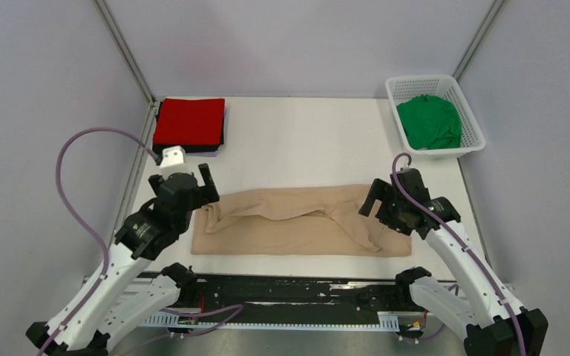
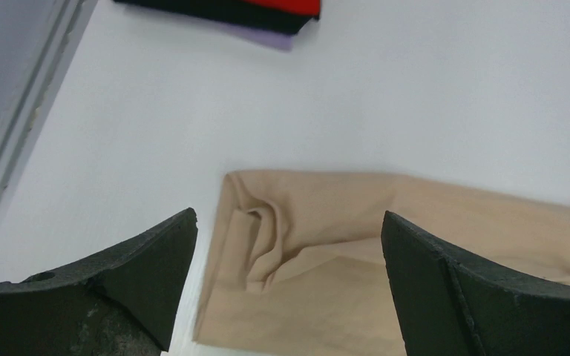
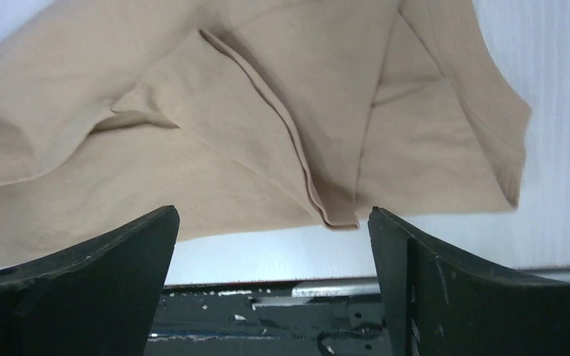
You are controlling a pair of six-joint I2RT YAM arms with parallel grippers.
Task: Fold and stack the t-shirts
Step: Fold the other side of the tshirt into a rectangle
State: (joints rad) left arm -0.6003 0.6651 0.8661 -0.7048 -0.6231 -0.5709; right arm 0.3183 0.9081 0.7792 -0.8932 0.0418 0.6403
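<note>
We see the beige shirt (image 1: 297, 222) rumpled in the middle, left gripper (image 2: 289, 230) and right gripper (image 3: 273, 222) over its ends, fingers apart, empty. Far left, the red shirt (image 1: 190, 121) hides most of a black shirt (image 2: 215, 9).

Place: a robotics lab test cell is indicated.
Enclosure: plain pale grey wall panels (image 1: 37, 74) are joined by slim aluminium corner posts (image 1: 125, 52).
Bench: a flat white bench (image 1: 304, 141) is boxed in by these walls.
Machines: a white-and-black jointed left robot arm (image 1: 119, 271) and a matching right robot arm (image 1: 464, 259) are bolted at its near edge, beside a black mounting rail (image 1: 289, 293).
Cabling: a loose purple cable (image 1: 60, 167) is left exposed.
</note>
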